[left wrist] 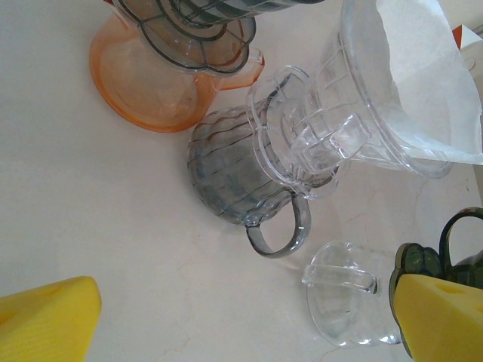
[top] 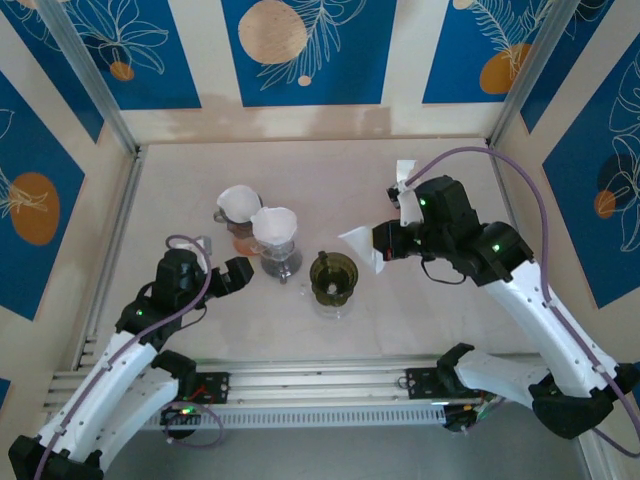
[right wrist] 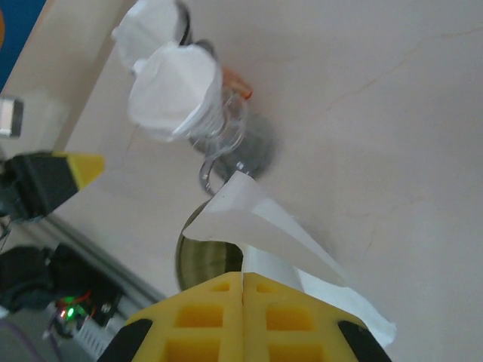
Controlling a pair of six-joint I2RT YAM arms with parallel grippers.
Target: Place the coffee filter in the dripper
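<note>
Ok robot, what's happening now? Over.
Right gripper shut on coffee filter, near green dripper. Left gripper open, empty. Green dripper has no filter yet; nothing between them.

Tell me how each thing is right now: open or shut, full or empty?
left gripper: open, holding nothing.
right gripper: shut on the loose filter.
loose filter: pinched at one edge, held off the table.
green dripper: empty, no filter yet.
clear dripper: has a filter inside.
back dripper: has a filter inside.
</note>
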